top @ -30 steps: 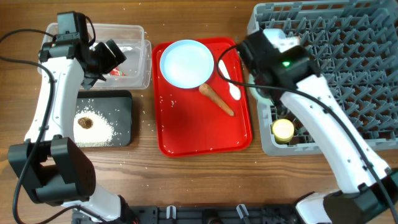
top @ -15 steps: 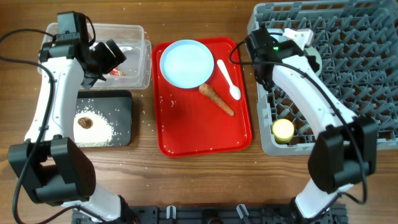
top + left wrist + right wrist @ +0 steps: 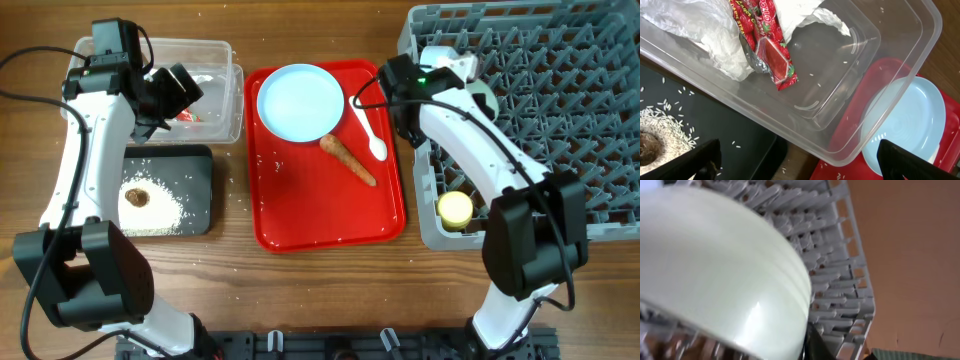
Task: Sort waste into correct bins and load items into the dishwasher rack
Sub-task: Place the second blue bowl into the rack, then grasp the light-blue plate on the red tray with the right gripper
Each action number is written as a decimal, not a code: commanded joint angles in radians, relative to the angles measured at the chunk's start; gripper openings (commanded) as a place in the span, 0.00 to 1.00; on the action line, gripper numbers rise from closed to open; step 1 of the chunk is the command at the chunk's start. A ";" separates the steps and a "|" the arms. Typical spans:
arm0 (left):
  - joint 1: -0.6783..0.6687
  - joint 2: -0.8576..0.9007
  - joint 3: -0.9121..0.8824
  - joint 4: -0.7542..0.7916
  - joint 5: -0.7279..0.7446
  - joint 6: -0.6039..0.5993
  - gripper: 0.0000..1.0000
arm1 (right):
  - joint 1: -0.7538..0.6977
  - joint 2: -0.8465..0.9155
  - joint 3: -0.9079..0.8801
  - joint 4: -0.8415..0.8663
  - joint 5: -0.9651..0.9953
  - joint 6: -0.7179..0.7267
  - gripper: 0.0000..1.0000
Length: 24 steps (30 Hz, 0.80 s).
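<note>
From above, the flat red serving tray [image 3: 330, 215] lies mid-table [image 3: 300, 295]. Left of it, the shallow black rectangular tray [image 3: 200, 170] holds white rice grains [image 3: 165, 212] and a small brown food lump [image 3: 137, 197]. Beyond that stands the clear plastic rectangular tub [image 3: 225, 115], with the left pincer [image 3: 175, 92] over it. On the red tray lie the round light-blue plate [image 3: 298, 100], the white plastic spoon [image 3: 368, 128] and the long orange-brown sausage-like stick [image 3: 348, 160], none yet dealt with. Right of the red tray, the large grey plastic dishwasher rack [image 3: 570, 60] holds the small yellow cup [image 3: 456, 207]. The right pincer [image 3: 470, 86] is there at a pale blue bowl [image 3: 488, 102].

The left wrist view shows the crumpled white napkin [image 3: 695, 30] and small red wrapper [image 3: 771, 52] inside the tub. The left pincer's fingers [image 3: 702, 156] are spread wide and hold nothing.

The right wrist view is filled by the bowl over the rack's pegs. Whether the right pincer grips it, I cannot tell. I judge the task roughly half done.
</note>
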 commanded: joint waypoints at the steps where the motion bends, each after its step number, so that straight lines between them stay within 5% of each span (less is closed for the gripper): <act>1: 0.005 -0.007 0.005 0.002 -0.006 0.002 1.00 | 0.032 0.019 -0.006 0.004 -0.191 -0.063 0.22; 5: 0.005 -0.007 0.005 0.002 -0.006 0.002 1.00 | 0.047 0.019 -0.004 -0.004 -0.256 -0.123 0.68; 11: 0.005 -0.007 0.005 0.002 -0.006 0.002 1.00 | 0.048 -0.006 0.059 -0.058 -0.277 -0.124 1.00; 15: 0.005 -0.007 0.005 0.002 -0.006 0.002 1.00 | 0.048 -0.068 0.143 -0.059 -0.333 -0.188 1.00; 21: 0.005 -0.007 0.005 0.002 -0.006 0.002 1.00 | 0.048 -0.134 0.194 0.129 -1.110 -0.539 1.00; 24: 0.005 -0.007 0.005 0.002 -0.006 0.002 1.00 | 0.048 -0.133 0.194 0.212 -1.266 -0.587 1.00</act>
